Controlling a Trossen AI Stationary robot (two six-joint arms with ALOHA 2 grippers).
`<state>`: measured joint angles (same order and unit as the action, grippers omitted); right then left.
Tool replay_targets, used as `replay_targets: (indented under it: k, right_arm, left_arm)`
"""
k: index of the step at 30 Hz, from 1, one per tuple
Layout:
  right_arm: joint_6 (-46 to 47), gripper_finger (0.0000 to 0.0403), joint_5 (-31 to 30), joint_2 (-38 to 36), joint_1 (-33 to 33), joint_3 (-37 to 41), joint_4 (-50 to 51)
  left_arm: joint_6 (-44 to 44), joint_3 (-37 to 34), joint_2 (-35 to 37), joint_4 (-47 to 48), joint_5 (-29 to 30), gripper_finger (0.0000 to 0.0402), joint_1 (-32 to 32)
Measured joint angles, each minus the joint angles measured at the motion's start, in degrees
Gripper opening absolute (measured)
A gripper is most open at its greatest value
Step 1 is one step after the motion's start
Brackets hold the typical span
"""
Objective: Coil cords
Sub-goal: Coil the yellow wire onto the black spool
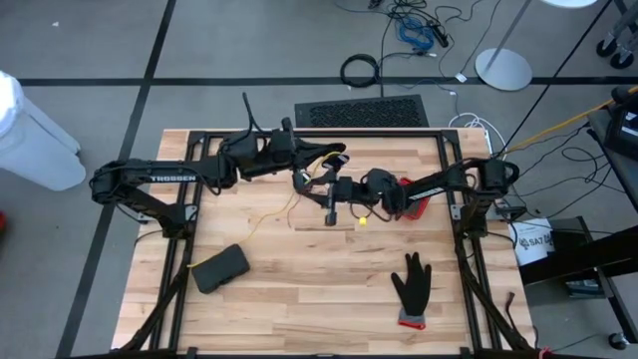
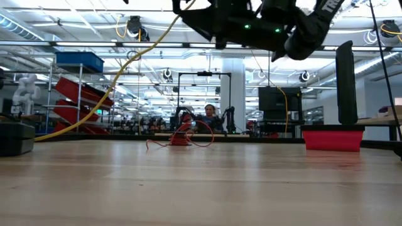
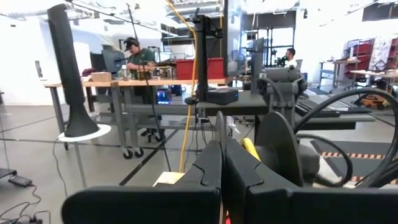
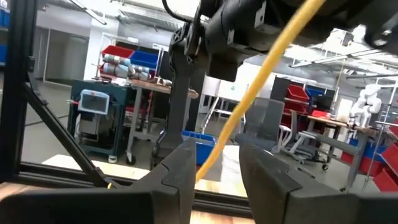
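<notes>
Above the upper middle of the wooden table both arms meet. The left gripper is clenched, fingers pressed together, nothing visibly between them. The right gripper stands parted, with the yellow-tan cord running slantwise through the gap between its fingers. The red cord lies in a loose tangle on the tabletop, centre of the low view. A black glove lies at lower right.

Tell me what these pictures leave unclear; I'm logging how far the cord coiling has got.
- Yellow cord: in the right wrist view it passes between the open right gripper fingers; contact unclear.
- Left gripper: shut; whether it pinches the cord is hidden behind its own fingers.
- Red cord: low view, a far tangle; its spool is too small to find.
</notes>
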<state>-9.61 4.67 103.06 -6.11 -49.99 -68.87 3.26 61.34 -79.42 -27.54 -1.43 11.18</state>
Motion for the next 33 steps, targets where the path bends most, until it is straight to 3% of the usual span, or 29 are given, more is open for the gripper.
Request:
replay_targets:
  k: [14, 23, 33]
  right_arm:
    - [2.49, 0.0101, 0.22, 5.84, -0.11, -3.75, -3.15]
    - [1.95, 0.0008, -0.10, 5.87, -0.61, -3.75, -0.02]
    - [3.14, 0.0002, -8.10, 5.19, -1.70, -3.72, 10.26]
  left_arm:
    - [0.09, -0.02, -0.25, -0.21, -0.37, 0.0000, -0.44]
    - [0.64, -0.02, -0.25, 1.08, -0.39, 0.0000, -0.43]
    - [5.07, -0.02, 4.01, 14.34, 0.36, 0.0000, -0.43]
